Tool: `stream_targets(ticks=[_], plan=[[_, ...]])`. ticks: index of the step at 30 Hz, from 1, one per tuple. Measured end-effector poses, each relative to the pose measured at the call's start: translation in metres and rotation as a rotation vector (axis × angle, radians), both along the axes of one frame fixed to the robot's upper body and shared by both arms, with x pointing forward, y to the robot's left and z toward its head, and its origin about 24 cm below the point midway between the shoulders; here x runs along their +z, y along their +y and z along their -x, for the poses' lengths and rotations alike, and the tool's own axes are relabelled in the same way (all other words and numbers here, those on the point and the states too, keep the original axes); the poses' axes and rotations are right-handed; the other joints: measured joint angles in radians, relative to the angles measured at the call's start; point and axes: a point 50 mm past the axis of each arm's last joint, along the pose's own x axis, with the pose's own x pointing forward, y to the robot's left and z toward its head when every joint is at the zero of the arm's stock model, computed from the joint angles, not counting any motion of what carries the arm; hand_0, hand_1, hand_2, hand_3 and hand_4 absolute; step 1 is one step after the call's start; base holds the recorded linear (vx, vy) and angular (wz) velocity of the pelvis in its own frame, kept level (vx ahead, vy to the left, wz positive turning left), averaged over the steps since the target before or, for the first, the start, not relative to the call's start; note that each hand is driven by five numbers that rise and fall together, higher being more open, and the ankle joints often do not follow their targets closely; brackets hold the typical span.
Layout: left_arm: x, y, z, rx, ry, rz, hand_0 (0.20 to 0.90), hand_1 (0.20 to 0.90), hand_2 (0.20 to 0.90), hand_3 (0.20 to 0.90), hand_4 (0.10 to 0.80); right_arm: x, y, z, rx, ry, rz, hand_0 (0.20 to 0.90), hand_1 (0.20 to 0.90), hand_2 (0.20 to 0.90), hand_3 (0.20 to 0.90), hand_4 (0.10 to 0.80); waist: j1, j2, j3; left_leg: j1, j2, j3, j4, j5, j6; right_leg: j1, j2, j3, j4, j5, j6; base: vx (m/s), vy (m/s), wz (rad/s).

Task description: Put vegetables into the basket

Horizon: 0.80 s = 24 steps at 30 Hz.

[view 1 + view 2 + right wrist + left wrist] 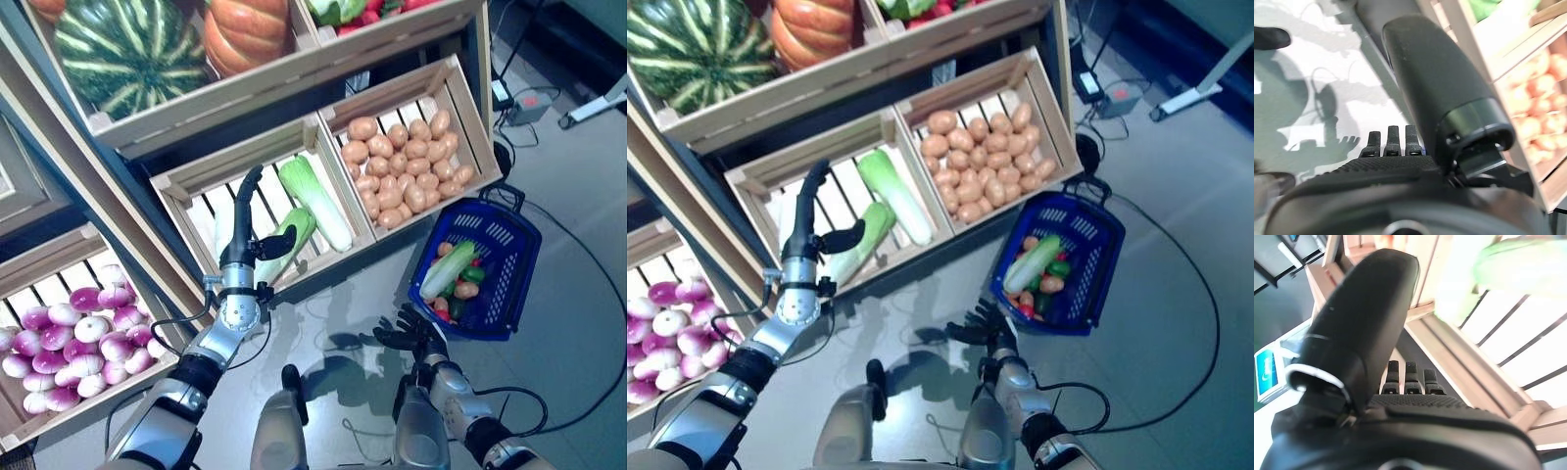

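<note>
From the head, the left hand (245,230) reaches into a wooden crate (186,181), fingers straight, thumb clear of a green cabbage (287,238). The blue basket (514,279) sits on the grey floor (578,196), holding vegetables (453,276). The right hand (416,331) hovers open, near the basket. Its wrist view shows potatoes (1540,88) beside it.

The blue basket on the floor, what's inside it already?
Inside the blue basket lies a long pale-green cabbage on top, with small red, orange and green vegetables beside and beneath it. Whatever sits under that pile is covered.
</note>
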Motion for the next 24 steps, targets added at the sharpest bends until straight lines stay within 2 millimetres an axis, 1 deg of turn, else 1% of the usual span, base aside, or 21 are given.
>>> stream_targets(ticks=[1,3,4,5,8,10,12,15,17,19,23,24], plan=[[0.005,0.001,-0.004,0.005,-0.009,-0.001,0.900,0.900,0.900,0.900,0.800,0.003,-0.003,-0.003,-0.004,-0.009,0.007,0.900,0.900,0.900,0.900,0.800,-0.005,0.002,0.029,-0.031,0.003,-0.004,0.037,-0.004,0.000,-0.034,-0.003,0.008,0.045,-0.014,-0.005,-0.075,0.053,0.02],[0.009,0.004,-0.006,0.014,-0.014,0.021,0.900,0.900,0.900,0.900,0.800,0.004,-0.006,-0.004,-0.007,-0.012,0.014,0.900,0.900,0.900,0.900,0.800,-0.006,-0.002,0.049,-0.088,0.015,-0.007,0.109,-0.022,-0.002,-0.099,-0.008,0.027,0.129,-0.040,-0.013,-0.031,0.049,0.03],[0.009,0.005,-0.007,0.021,-0.012,0.038,0.900,0.900,0.900,0.900,0.800,0.003,-0.008,-0.003,-0.007,-0.010,0.019,0.900,0.900,0.900,0.900,0.800,-0.013,-0.002,0.058,-0.121,0.019,-0.016,0.155,-0.035,-0.004,-0.128,-0.008,0.038,0.177,-0.056,-0.022,0.000,0.047,0.06],[0.009,0.005,-0.007,0.023,-0.013,0.044,0.900,0.900,0.900,0.900,0.800,0.003,-0.008,-0.003,-0.008,-0.009,0.019,0.900,0.900,0.900,0.900,0.800,-0.018,-0.006,0.064,-0.135,0.019,-0.021,0.186,-0.047,-0.007,-0.141,-0.013,0.042,0.207,-0.072,-0.021,0.021,0.032,0.11],[0.009,0.010,-0.010,0.053,-0.003,0.062,0.900,0.900,0.900,0.900,0.800,0.014,-0.009,-0.014,-0.002,-0.056,0.020,0.900,0.900,0.900,0.900,0.800,-0.034,-0.010,0.068,-0.211,0.037,-0.039,0.304,-0.085,-0.016,-0.220,-0.017,0.064,0.330,-0.121,-0.032,-0.042,0.034,0.02],[0.012,0.012,-0.012,0.065,-0.013,0.062,0.900,0.900,0.900,0.900,0.800,0.020,-0.009,-0.019,0.005,-0.081,0.022,0.900,0.900,0.900,0.900,0.800,-0.043,-0.009,0.071,-0.261,0.045,-0.055,0.360,-0.097,-0.024,-0.270,-0.010,0.074,0.397,-0.145,-0.043,-0.043,0.020,0.02],[0.015,0.013,-0.014,0.080,-0.017,0.060,0.900,0.900,0.900,0.900,0.800,0.025,-0.008,-0.023,0.009,-0.097,0.022,0.900,0.900,0.900,0.900,0.800,-0.051,-0.010,0.071,-0.295,0.052,-0.069,0.401,-0.108,-0.032,-0.301,-0.008,0.075,0.442,-0.166,-0.048,-0.027,0.004,0.04],[0.025,0.013,-0.022,0.100,-0.031,0.054,0.900,0.900,0.900,0.900,0.800,0.031,-0.008,-0.030,-0.016,-0.114,0.001,0.900,0.900,0.900,0.900,0.800,-0.056,-0.010,0.074,-0.351,0.059,-0.090,0.446,-0.111,-0.036,-0.357,0.002,0.076,0.503,-0.184,-0.065,-0.025,0.002,0.02],[0.032,0.014,-0.027,0.116,-0.035,0.065,0.900,0.900,0.900,0.900,0.800,0.036,-0.007,-0.035,-0.014,-0.135,0.000,0.900,0.900,0.900,0.900,0.800,-0.057,-0.011,0.076,-0.382,0.068,-0.106,0.477,-0.118,-0.047,-0.384,0.005,0.076,0.537,-0.196,-0.071,0.000,0.000,0.00],[0.040,0.014,-0.032,0.126,-0.043,0.082,0.900,0.900,0.900,0.900,0.800,0.041,-0.006,-0.040,-0.010,-0.154,0.000,0.900,0.900,0.900,0.900,0.800,-0.058,-0.017,0.080,-0.416,0.073,-0.117,0.502,-0.119,-0.049,-0.421,0.011,0.077,0.569,-0.205,-0.082,0.000,0.000,0.00],[0.048,0.017,-0.036,0.149,-0.036,0.076,0.900,0.900,0.900,0.900,0.800,0.049,-0.006,-0.048,-0.006,-0.181,0.002,0.900,0.900,0.900,0.900,0.800,-0.059,-0.018,0.086,-0.463,0.080,-0.138,0.537,-0.125,-0.059,-0.467,0.019,0.076,0.608,-0.216,-0.095,-0.004,0.010,-0.03],[0.050,0.021,-0.038,0.169,-0.023,0.066,0.900,0.900,0.900,0.900,0.800,0.051,-0.007,-0.049,-0.008,-0.186,0.003,0.900,0.900,0.900,0.900,0.800,-0.061,-0.018,0.087,-0.480,0.083,-0.140,0.548,-0.126,-0.060,-0.484,0.020,0.077,0.620,-0.218,-0.098,0.000,0.000,0.00]])
